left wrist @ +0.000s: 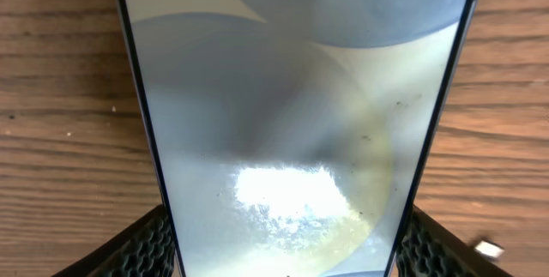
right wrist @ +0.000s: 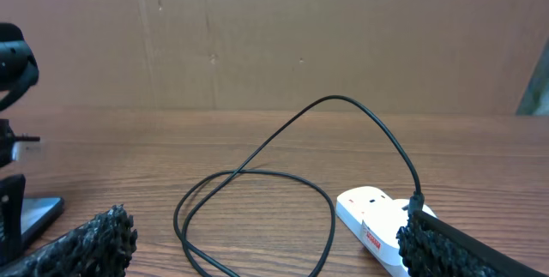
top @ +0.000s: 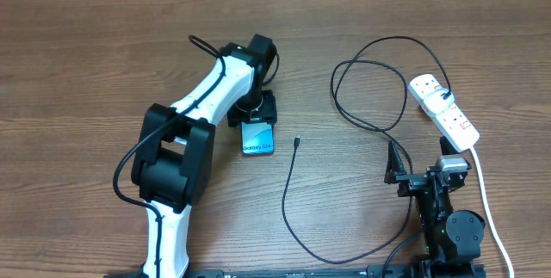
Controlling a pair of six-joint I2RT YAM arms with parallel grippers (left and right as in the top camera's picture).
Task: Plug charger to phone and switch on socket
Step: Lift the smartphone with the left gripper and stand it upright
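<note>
The phone [top: 257,138] lies flat on the table with its blue screen up and dark text along its near edge. My left gripper [top: 255,111] sits over its far end. In the left wrist view the phone [left wrist: 292,97] fills the frame, with both fingers of the left gripper [left wrist: 287,255] pressed against its long sides. The black charger cable [top: 293,200] loops across the table, and its plug tip [top: 297,141] lies just right of the phone. The white socket [top: 443,108] lies at the far right. My right gripper [top: 420,168] is open and empty, near the socket's cord.
The thick white cord [top: 484,188] runs from the socket toward the front right edge. In the right wrist view the cable loop [right wrist: 257,217] and the socket [right wrist: 369,217] lie ahead of the open right gripper [right wrist: 266,255]. A brown board stands behind the table.
</note>
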